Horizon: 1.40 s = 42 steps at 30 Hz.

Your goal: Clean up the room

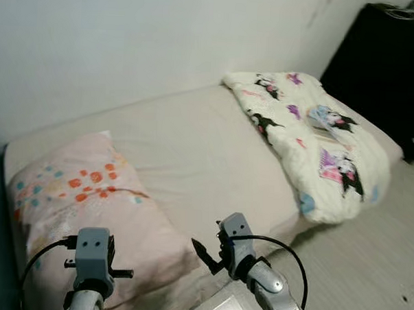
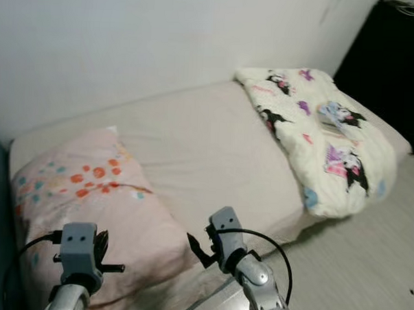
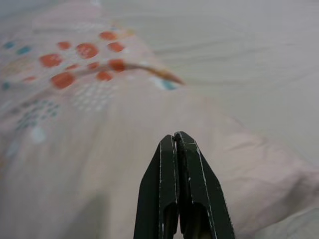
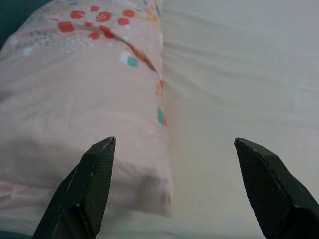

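**Left eye view: both grippers poised at the near edge of the bed**

A low bed with a cream sheet runs along a white wall. At its left end lies a pink pillow printed with orange and teal spots. At the right end a white blanket with cartoon figures lies folded across the bed, its near edge hanging over the side of the mattress toward the pale floor. A black cabinet stands against the wall past the blanket.

The left gripper hangs above the near part of the pillow, its two black fingers pressed together with nothing between them. The right gripper hovers low over the near corner of the pillow and the sheet just beside it, its fingers spread wide apart and holding nothing. In the head views the right arm reaches in beside the pillow's corner, a black cable looping over its wrist.
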Motion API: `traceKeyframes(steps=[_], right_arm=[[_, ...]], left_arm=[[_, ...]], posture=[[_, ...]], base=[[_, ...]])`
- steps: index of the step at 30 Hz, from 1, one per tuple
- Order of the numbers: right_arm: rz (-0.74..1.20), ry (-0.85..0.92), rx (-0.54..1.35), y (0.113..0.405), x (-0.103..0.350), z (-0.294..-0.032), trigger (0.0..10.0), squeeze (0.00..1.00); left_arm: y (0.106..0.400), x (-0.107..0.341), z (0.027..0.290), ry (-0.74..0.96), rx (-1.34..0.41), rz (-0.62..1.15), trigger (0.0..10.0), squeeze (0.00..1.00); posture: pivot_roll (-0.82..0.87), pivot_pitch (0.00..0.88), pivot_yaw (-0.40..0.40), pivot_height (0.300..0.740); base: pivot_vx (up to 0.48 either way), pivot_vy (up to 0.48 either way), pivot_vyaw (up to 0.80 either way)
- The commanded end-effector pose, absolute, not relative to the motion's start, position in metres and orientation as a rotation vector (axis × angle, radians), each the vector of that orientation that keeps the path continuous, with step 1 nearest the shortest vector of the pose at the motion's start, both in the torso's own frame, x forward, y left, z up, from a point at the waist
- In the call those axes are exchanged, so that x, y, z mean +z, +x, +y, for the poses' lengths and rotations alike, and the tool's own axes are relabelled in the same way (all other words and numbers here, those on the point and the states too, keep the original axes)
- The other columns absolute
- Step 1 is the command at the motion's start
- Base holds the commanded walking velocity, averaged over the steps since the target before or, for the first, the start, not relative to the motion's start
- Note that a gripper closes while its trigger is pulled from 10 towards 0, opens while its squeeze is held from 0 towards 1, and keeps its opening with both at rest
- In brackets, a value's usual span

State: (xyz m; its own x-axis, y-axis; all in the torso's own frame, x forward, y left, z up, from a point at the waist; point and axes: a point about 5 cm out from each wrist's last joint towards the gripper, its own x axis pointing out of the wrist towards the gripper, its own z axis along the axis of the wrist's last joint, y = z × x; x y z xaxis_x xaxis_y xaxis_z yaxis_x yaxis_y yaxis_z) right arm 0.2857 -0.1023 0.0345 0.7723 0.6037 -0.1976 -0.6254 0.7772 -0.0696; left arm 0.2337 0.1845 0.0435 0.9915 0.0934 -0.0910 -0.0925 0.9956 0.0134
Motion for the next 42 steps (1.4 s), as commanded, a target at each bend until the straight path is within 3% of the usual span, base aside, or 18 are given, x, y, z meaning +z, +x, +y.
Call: traceKeyframes(steps=[1, 18, 29, 36, 42], right_arm=[[0.188, -0.132, 0.677, 0.282, 0.03, -0.102, 10.0, 0.0], [0.215, -0.131, 0.728, 0.28, 0.029, -0.1, 10.0, 0.0], [0.252, -0.16, 0.655, 0.282, 0.021, -0.102, 10.0, 0.0], [0.314, -0.207, 0.605, 0.281, 0.011, -0.109, 10.0, 0.0], [0.347, -0.238, 0.598, 0.278, 0.005, -0.113, 10.0, 0.0]], left_arm=[[0.227, 0.038, 0.185, -0.005, 0.104, 0.114, 10.0, 0.0], [0.227, 0.033, 0.188, -0.072, 0.138, 0.146, 10.0, 0.0], [0.226, 0.024, 0.182, -0.151, 0.129, 0.216, 10.0, 0.0], [0.223, 0.012, 0.174, -0.143, 0.087, 0.297, 10.0, 0.0], [0.226, 0.012, 0.172, -0.08, 0.046, 0.258, 10.0, 0.0]], posture=[[0.02, 0.142, -0.114, 0.739], [0.02, 0.133, -0.112, 0.74], [0.04, 0.103, -0.09, 0.74], [0.04, 0.094, -0.087, 0.74], [0.04, 0.082, -0.082, 0.74]], base=[[0.0, 0.0, 0.0], [0.0, 0.0, 0.0], [0.0, 0.0, 0.0], [0.0, 0.0, 0.0], [0.0, 0.0, 0.0]])
